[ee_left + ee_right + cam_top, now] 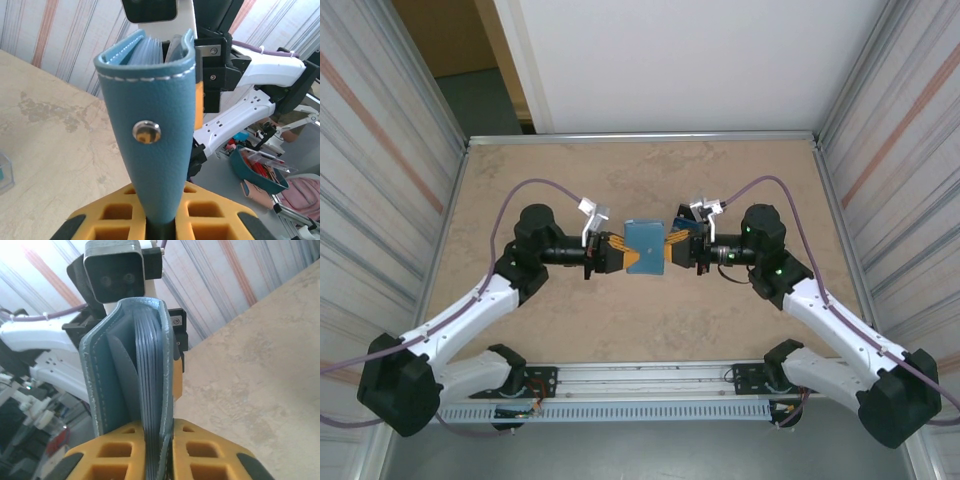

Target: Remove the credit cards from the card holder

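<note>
The slate-blue card holder (645,248) hangs above the middle of the table, held from both sides. My left gripper (623,252) is shut on its folded end. In the left wrist view the card holder's cover (150,95) rises from between the yellow pads (112,215), with a round metal stud (146,132) on it. My right gripper (670,248) is shut on the opposite end. In the right wrist view the card holder (107,370) gapes slightly, and a stack of thin grey-blue leaves (150,380) runs down between the pads. I cannot tell cards from sleeves there.
The tan table (640,330) is walled by striped panels left and right. The arm bases stand on a rail (640,385) at the near edge. A small clear and teal thing (3,172) lies on the table at the left edge of the left wrist view.
</note>
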You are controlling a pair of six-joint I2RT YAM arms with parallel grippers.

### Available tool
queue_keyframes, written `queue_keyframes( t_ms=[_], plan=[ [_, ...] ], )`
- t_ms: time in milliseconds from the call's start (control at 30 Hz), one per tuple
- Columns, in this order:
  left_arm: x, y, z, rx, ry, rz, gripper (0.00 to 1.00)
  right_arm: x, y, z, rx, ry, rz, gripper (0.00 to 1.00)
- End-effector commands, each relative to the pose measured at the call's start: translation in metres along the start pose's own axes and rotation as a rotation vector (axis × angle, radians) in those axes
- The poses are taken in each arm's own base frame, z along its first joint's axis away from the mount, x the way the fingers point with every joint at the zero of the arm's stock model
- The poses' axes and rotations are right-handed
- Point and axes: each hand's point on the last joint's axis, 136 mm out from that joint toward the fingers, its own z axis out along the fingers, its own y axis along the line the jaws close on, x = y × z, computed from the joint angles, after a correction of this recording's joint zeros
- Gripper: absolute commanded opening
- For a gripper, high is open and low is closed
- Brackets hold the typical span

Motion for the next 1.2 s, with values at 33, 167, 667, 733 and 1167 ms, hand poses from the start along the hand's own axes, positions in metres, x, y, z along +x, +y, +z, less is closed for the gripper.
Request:
queue_keyframes(
  t_ms=[33, 167, 667, 733, 1167],
  plan=[
    [-0.008, -0.004, 0.005, -0.010, 0.009, 0.040, 0.27, -0.004, 0.000, -0.003, 0.075, -0.020, -0.039, 0.00],
    [-0.003, 0.008, 0.004, -0.077, 0.034, 0.003, 0.50, -0.006, -0.017, -0.011, 0.216, -0.036, -0.021, 0.00],
    [0.012, 0.091, -0.010, -0.629, -0.057, -0.110, 0.99, -0.004, -0.082, -0.047, 0.897, 0.000, 0.038, 0.00],
    [0.010, 0.095, -0.012, -0.667, -0.089, -0.111, 0.99, 0.001, -0.090, -0.046, 0.967, 0.045, 0.043, 0.00],
    [-0.015, 0.103, -0.021, -0.718, -0.263, -0.235, 0.99, 0.006, -0.101, -0.020, 1.088, 0.186, -0.009, 0.00]
  ],
)
